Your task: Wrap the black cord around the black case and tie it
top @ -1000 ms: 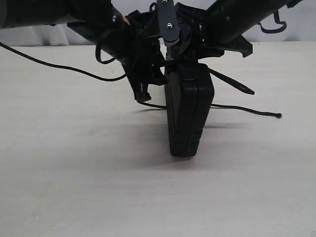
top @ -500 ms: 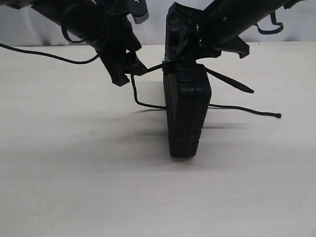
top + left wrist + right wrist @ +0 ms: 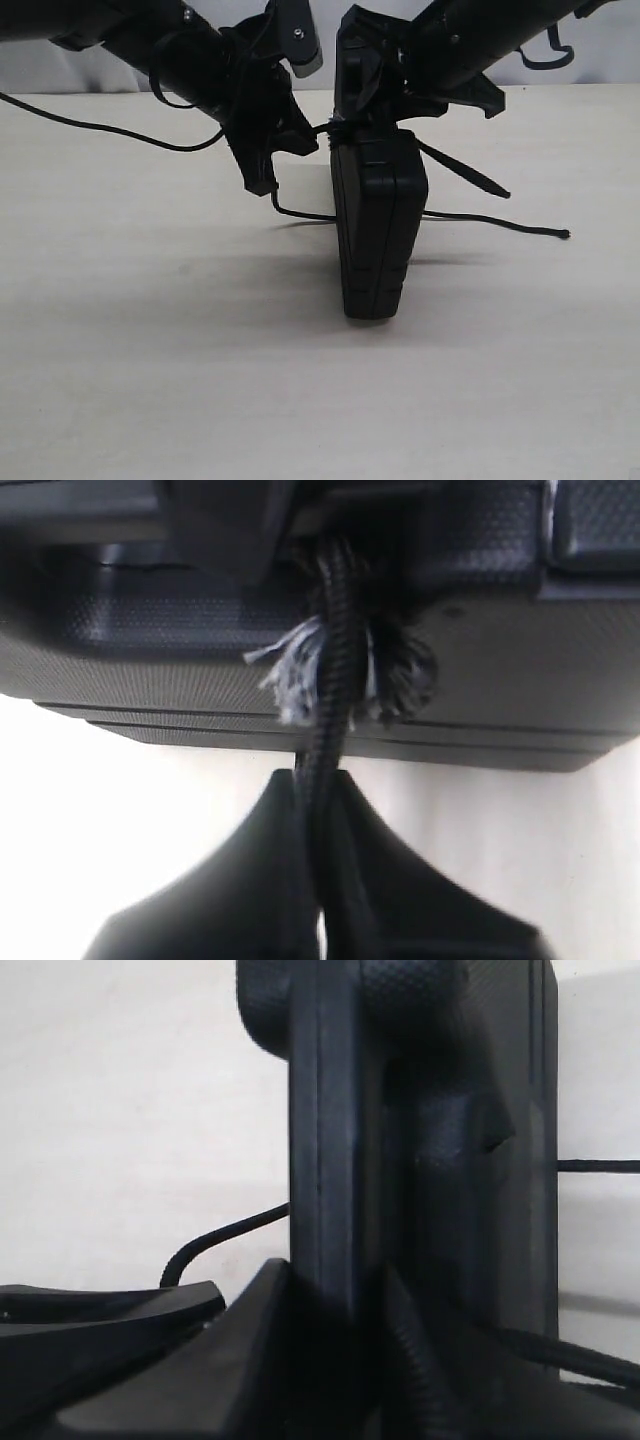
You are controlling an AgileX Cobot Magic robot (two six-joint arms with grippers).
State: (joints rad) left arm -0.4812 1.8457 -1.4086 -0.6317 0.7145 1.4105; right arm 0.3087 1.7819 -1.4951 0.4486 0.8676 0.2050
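Beige table (image 3: 150,360), upright black case (image 3: 378,235)

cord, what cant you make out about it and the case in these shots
Exterior view: where the cord crosses the case top, dark arms hide any knot.
Exterior view: the case hides how the cord runs behind it on the table.
Left wrist view: case blurred, mostly cut off by edges.

case (image 3: 380,230) sits on edge in the middle of the counter (image 3: 150,350), cord (image 3: 500,222) trailing out either side
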